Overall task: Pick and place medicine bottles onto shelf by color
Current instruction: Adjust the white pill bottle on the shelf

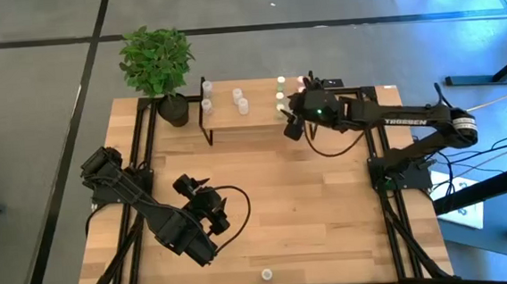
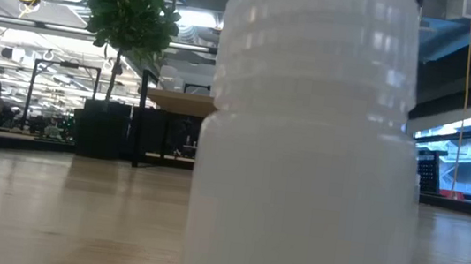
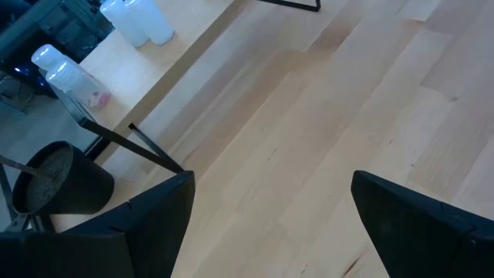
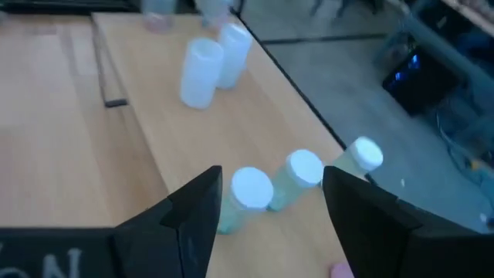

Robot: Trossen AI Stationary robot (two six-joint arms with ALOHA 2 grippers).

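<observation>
The shelf (image 1: pixel 256 113) stands at the table's far edge. On it stand white bottles (image 1: pixel 237 96) toward its left and greenish ones (image 1: pixel 280 94) toward its right, with a pinkish one (image 1: pixel 300 81) beyond them. My right gripper (image 1: pixel 288 120) hovers open at the shelf's right end. In its wrist view three greenish bottles (image 4: pixel 303 168) stand in a row just beyond my right gripper (image 4: pixel 272 177), and none is held. My left gripper (image 1: pixel 190 184) waits open over the table's left middle. One whitish bottle (image 1: pixel 266 274) stands alone at the near edge.
A potted plant (image 1: pixel 159 64) stands at the shelf's left end, its dark pot (image 3: pixel 58 177) showing in the left wrist view. The lone bottle (image 2: pixel 306 140) fills most of the low view. Bare tabletop (image 1: pixel 312 209) lies between the arms.
</observation>
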